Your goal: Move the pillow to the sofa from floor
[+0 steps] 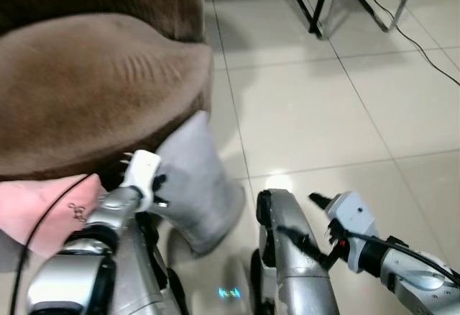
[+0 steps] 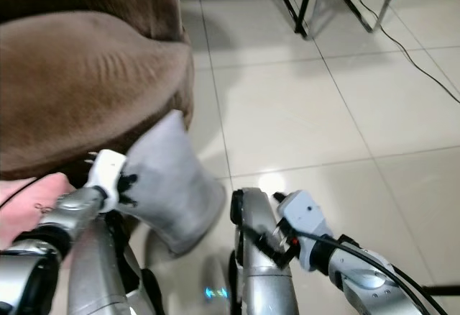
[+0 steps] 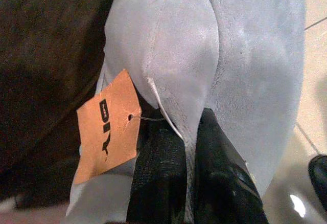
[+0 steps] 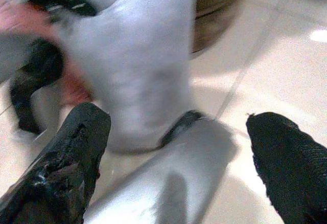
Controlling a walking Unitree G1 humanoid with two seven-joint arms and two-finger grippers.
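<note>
A grey pillow (image 1: 198, 185) hangs tilted beside the brown sofa (image 1: 86, 85), its lower end just above the tiled floor. My left gripper (image 3: 186, 142) is shut on the pillow's edge seam, next to an orange paper tag (image 3: 107, 127). In the head views the left gripper (image 1: 147, 185) is at the pillow's left side, close to the sofa's front. My right gripper (image 4: 179, 152) is open with nothing between its fingers; it is low at the right (image 1: 320, 203), apart from the pillow (image 4: 138, 55).
A pink pillow (image 1: 43, 207) lies at the sofa's foot on the left. Black stand legs (image 1: 323, 6) and cables (image 1: 424, 49) are on the tiles at the far right. My own silver legs (image 1: 295, 257) show below.
</note>
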